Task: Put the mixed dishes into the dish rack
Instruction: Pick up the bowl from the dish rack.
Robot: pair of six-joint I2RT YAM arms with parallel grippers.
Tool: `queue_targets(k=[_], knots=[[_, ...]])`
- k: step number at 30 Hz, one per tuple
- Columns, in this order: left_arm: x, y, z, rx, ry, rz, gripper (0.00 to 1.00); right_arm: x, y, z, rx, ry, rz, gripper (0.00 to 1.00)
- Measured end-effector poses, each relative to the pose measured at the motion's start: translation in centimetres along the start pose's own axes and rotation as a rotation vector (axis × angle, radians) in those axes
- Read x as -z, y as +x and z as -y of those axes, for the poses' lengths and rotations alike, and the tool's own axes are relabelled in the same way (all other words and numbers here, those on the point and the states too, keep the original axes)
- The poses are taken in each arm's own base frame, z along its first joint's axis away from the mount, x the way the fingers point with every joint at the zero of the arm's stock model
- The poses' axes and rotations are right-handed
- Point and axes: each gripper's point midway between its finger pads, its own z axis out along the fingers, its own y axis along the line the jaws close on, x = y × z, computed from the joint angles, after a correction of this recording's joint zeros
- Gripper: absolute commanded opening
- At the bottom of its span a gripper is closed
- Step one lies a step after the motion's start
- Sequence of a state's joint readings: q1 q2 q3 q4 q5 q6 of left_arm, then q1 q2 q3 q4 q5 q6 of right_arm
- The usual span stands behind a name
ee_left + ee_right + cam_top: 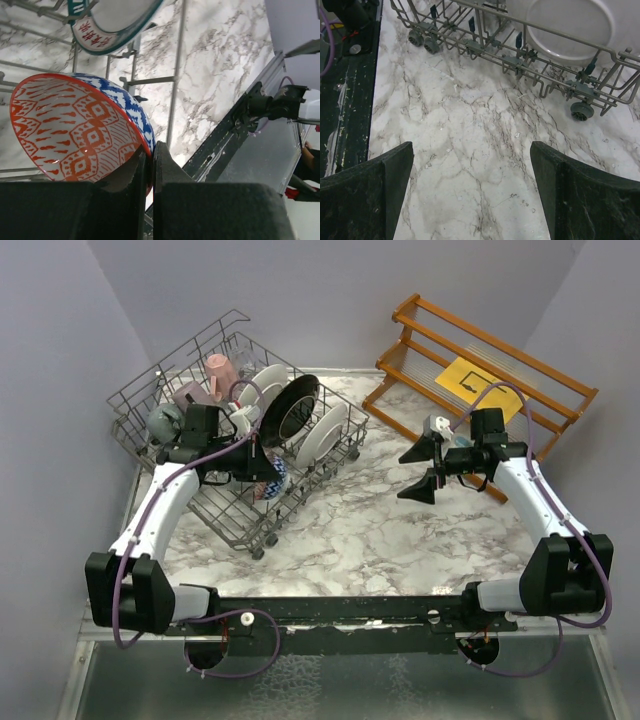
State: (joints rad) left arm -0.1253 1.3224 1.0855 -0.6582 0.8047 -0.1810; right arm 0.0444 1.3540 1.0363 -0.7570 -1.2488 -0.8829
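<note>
Red-blue patterned bowl (75, 125) rim pinched in left hand (151, 156); right hand (471, 152) spread wide above marble table (440, 95).

You see plates (322, 430) & mugs (220, 368) upright in grey wire rack (240, 515); red/blue bowl (75, 130) tilted on edge, near part.

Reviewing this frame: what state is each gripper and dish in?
left gripper: shut on the rim of the patterned bowl.
right gripper: open, empty, above the table.
patterned bowl: tilted on edge, at the dish rack.
black-rimmed plate: standing on edge in the rack.
white plate: standing on edge in the rack.
pink mug: in the rack, far side.
</note>
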Motion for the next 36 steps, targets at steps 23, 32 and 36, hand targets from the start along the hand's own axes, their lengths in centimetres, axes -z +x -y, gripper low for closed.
queue_targets(k=[23,32,36], knots=[[2.6,-1.6,5.0,-0.130,0.184,0.061,0.00,-0.1,0.3,-0.3,0.000,-0.008,0.004,1.00],[3.0,-1.3,4.6,-0.148,0.277,0.029,0.00,-0.2,0.2,-0.5,-0.004,-0.020,0.017,1.00],[2.4,-0.8,4.2,-0.130,0.316,-0.003,0.00,-0.2,0.2,-0.6,-0.003,-0.022,0.019,1.00]])
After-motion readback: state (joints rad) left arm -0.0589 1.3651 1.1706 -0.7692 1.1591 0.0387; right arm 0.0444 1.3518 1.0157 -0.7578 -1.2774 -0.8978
